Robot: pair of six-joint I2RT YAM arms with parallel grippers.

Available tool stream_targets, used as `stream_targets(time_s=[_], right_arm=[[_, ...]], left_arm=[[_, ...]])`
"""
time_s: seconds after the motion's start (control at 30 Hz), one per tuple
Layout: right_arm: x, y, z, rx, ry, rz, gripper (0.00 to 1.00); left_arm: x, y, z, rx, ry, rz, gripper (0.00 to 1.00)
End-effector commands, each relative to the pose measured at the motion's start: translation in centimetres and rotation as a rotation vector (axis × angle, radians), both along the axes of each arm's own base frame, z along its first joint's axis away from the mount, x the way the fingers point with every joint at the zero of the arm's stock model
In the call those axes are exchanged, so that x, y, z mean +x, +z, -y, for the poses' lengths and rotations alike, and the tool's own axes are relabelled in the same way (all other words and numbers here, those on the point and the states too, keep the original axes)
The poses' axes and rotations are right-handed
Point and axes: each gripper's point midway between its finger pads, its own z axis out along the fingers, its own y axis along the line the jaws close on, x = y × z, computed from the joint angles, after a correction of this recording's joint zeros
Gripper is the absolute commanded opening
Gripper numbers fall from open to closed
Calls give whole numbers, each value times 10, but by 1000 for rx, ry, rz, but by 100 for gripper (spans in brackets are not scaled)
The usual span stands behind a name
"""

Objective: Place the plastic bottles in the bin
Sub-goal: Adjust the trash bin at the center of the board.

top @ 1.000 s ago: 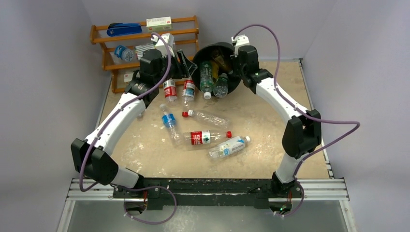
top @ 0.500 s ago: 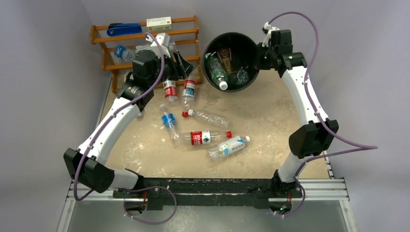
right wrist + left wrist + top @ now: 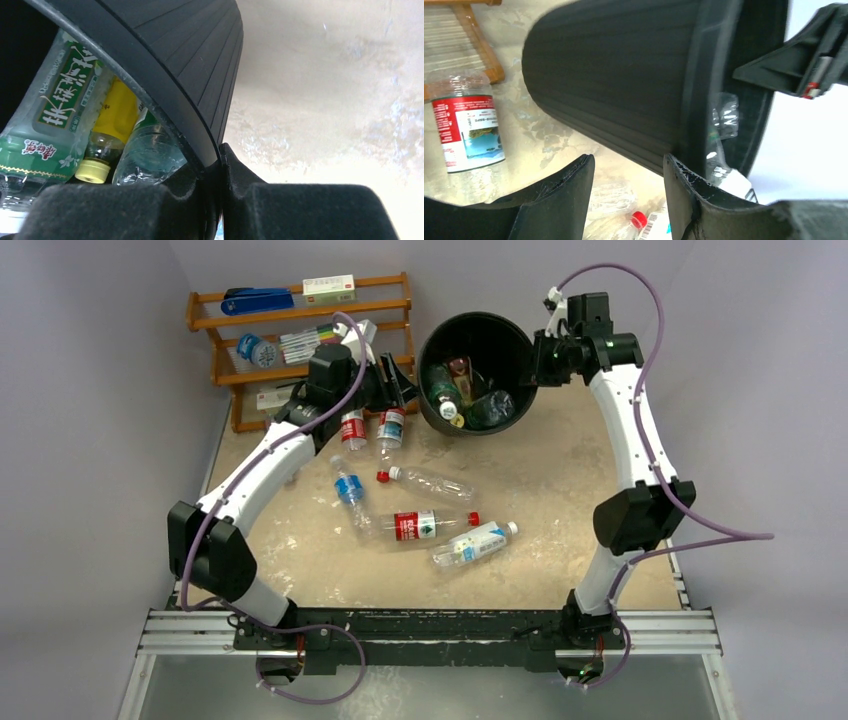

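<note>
The black bin [image 3: 478, 422] is tipped at the back of the table with several bottles inside, one of them green-labelled [image 3: 441, 388]. My right gripper [image 3: 545, 355] is shut on the bin's right rim [image 3: 165, 105]. The right wrist view shows a green-labelled bottle [image 3: 55, 115], a yellow one [image 3: 107, 130] and a clear one [image 3: 150, 155] inside. My left gripper [image 3: 397, 380] is open and empty beside the bin's left wall [image 3: 624, 75]. Loose bottles lie on the table: two red-labelled [image 3: 351, 428] [image 3: 390, 426], a blue-labelled [image 3: 348, 488], a clear white-capped [image 3: 432, 483], another red-labelled [image 3: 425, 525] and a white-labelled [image 3: 476, 543].
A wooden shelf rack [image 3: 300, 315] stands at the back left with a blue stapler [image 3: 255, 300], a box, pens and a bottle [image 3: 258, 350] on it. Grey walls close in the left, back and right. The metal rail [image 3: 430, 630] runs along the near edge.
My right gripper kept hold of the bin's right rim and rose a little. The bin stayed tipped. My left gripper moved down a little beside the bin.
</note>
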Motion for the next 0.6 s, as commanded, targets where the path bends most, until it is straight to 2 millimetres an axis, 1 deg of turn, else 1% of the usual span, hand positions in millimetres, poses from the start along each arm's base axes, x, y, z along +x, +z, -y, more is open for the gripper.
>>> stream_targets(time_s=[0.0, 0.13, 0.17, 0.3, 0.37, 0.43, 0.47, 0.5, 0.57], right_arm=[[-5, 9, 7, 38, 6, -11, 13], [-6, -4, 13, 27, 0, -64, 16], [-6, -5, 14, 27, -1, -69, 17], [-2, -12, 9, 41, 25, -94, 26], [2, -15, 9, 42, 27, -96, 34], [8, -13, 10, 39, 18, -75, 44], [11, -9, 11, 39, 9, -59, 54], [16, -5, 11, 42, 3, -39, 61], [26, 6, 12, 48, -13, 15, 67]], left_arm=[[-2, 47, 15, -122, -56, 97, 52], [-9, 45, 35, -136, -112, 82, 52], [-10, 44, 39, -137, -120, 79, 52], [-7, 43, 47, -157, -129, 77, 52], [-4, 44, 49, -165, -129, 76, 52], [0, 42, 49, -163, -116, 74, 52], [2, 41, 48, -159, -108, 77, 52], [5, 41, 48, -155, -100, 79, 52], [11, 38, 47, -140, -87, 85, 52]])
